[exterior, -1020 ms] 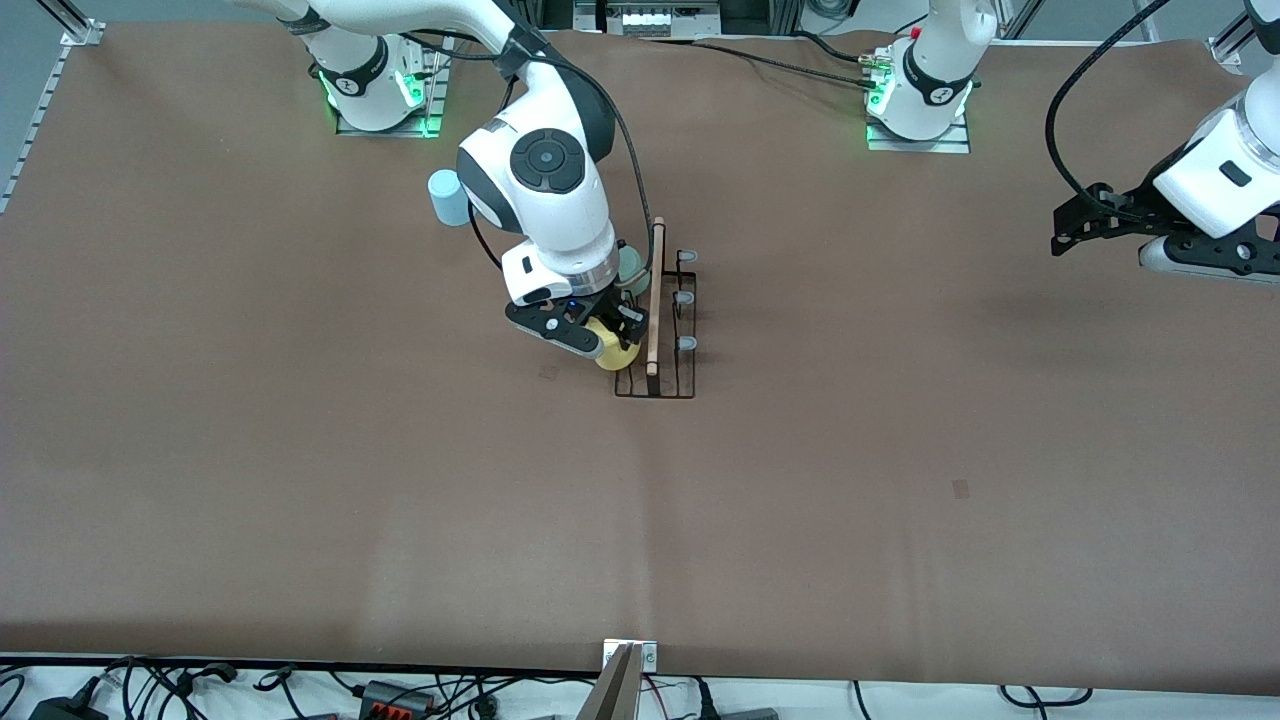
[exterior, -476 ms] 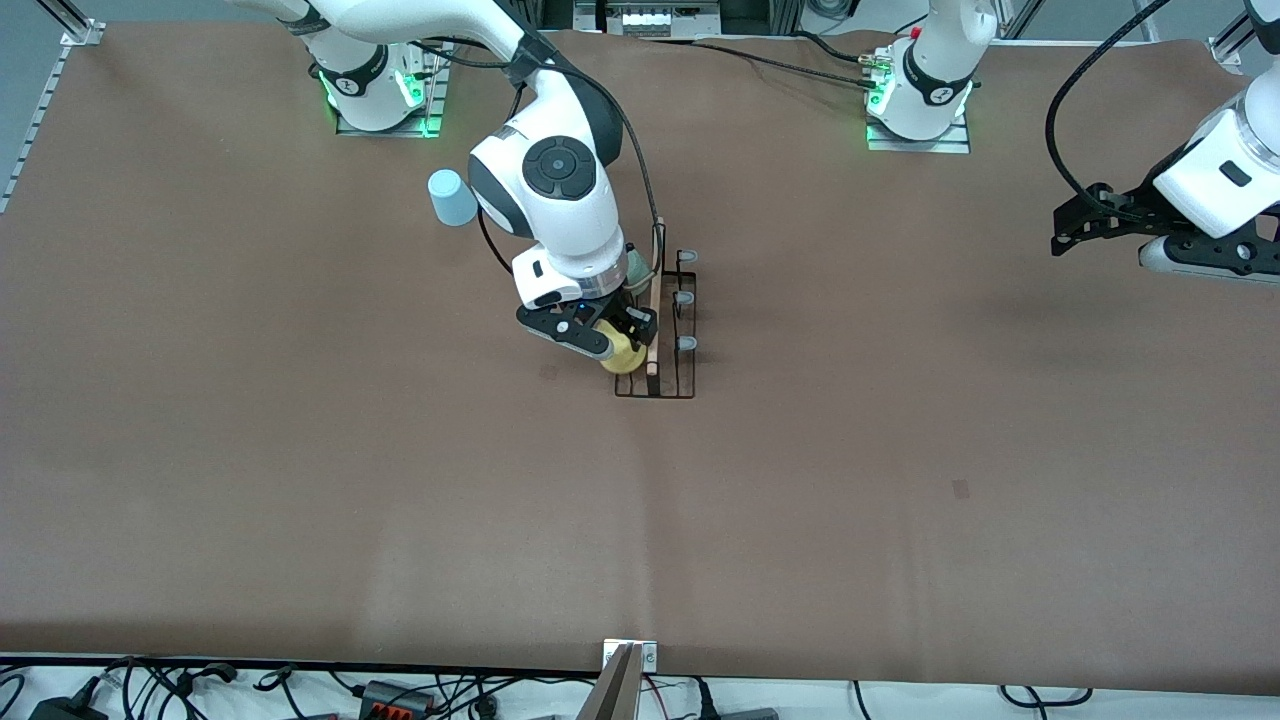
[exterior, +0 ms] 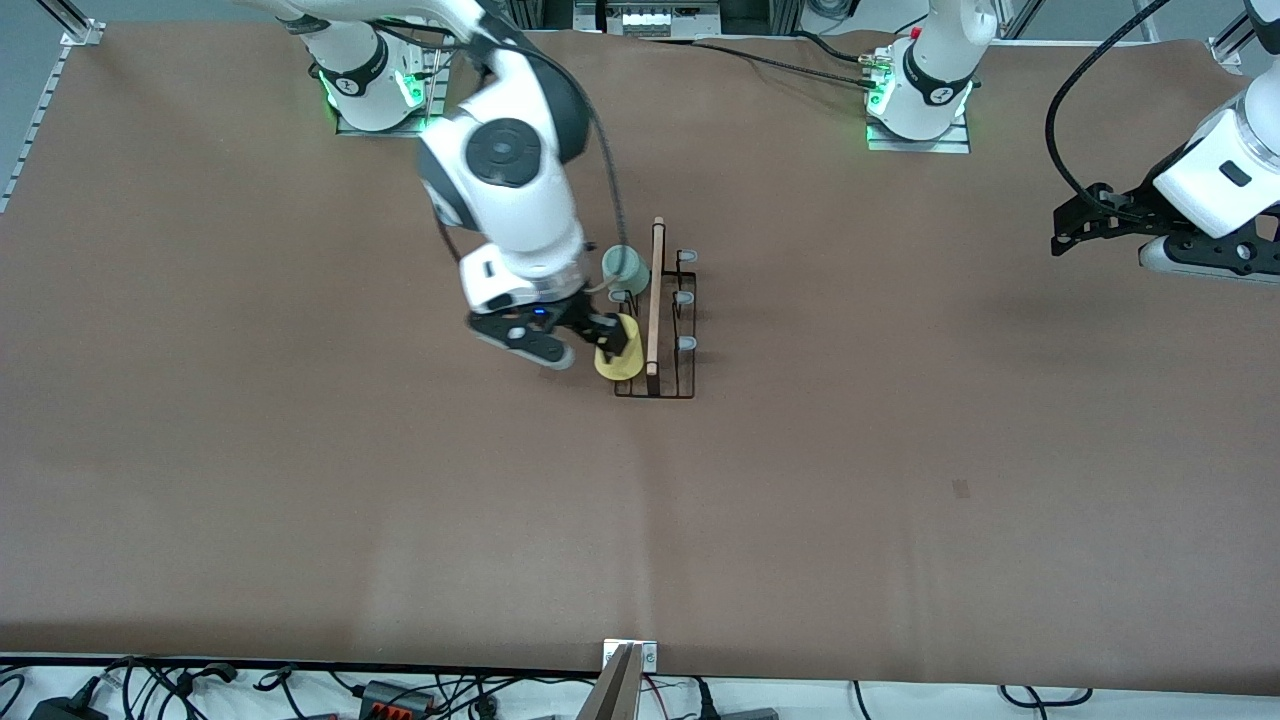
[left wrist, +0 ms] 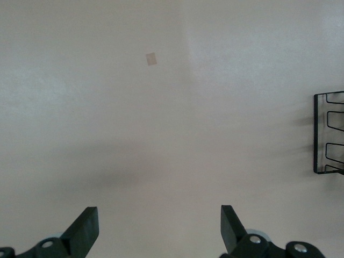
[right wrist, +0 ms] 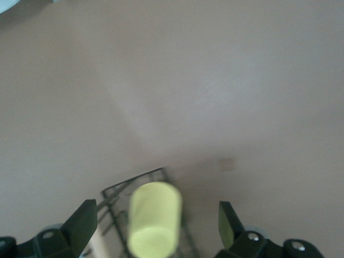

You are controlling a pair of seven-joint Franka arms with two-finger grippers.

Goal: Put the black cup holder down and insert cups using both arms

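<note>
The black cup holder [exterior: 672,394] stands mid-table with its wooden handle [exterior: 656,300] on top. A yellow cup [exterior: 620,361] sits upside down on its peg nearest the front camera, and a pale green cup [exterior: 626,268] on a peg farther back. My right gripper [exterior: 603,338] is open beside the yellow cup, toward the right arm's end. In the right wrist view the yellow cup [right wrist: 155,217] stands between the spread fingers [right wrist: 85,220], clear of both. The light blue cup shows only as a sliver in the right wrist view [right wrist: 7,4]. My left gripper [exterior: 1062,232] waits open and empty.
Three bare grey-tipped pegs [exterior: 686,343] stand on the holder's side toward the left arm. The holder's edge shows in the left wrist view [left wrist: 328,131]. A small dark mark [exterior: 960,488] lies on the brown table cover.
My right gripper let go of the yellow cup on the holder and drew back toward the right arm's end. Its arm now hides the light blue cup. The left arm has not moved.
</note>
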